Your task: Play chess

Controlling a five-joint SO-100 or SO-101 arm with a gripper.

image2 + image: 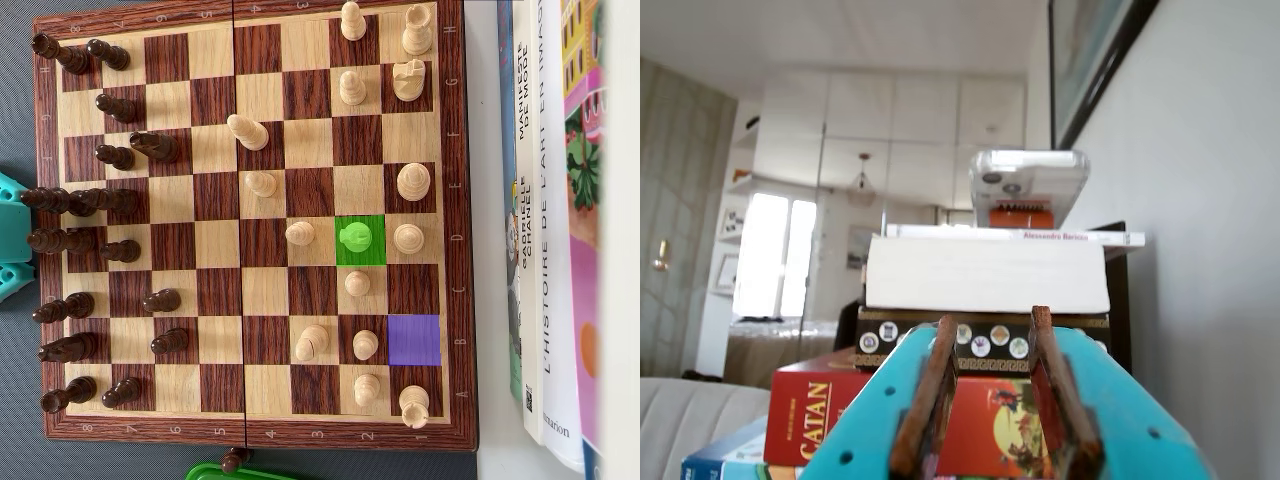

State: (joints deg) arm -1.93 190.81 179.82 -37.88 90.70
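Observation:
In the overhead view a wooden chessboard (pixel 250 432) fills the frame. Dark pieces stand along its left side and light pieces on the right half. One light knight (pixel 354 238) stands on a green-marked square. A purple-marked square (pixel 414 339) is bare. A teal part of the arm (pixel 10 240) shows at the board's left edge. In the wrist view my gripper (pixel 992 318) has teal jaws with brown pads (pixel 923 400). The jaws stand apart with nothing between them. They are raised and point at a stack of boxes, with the board out of that view.
Books (pixel 545 200) lie along the board's right side. A dark piece (pixel 234 460) and a green object (pixel 225 472) sit off the board's bottom edge. In the wrist view a red Catan box (pixel 815 415), a white box (pixel 985 272) and a white device (pixel 1028 185) are stacked ahead.

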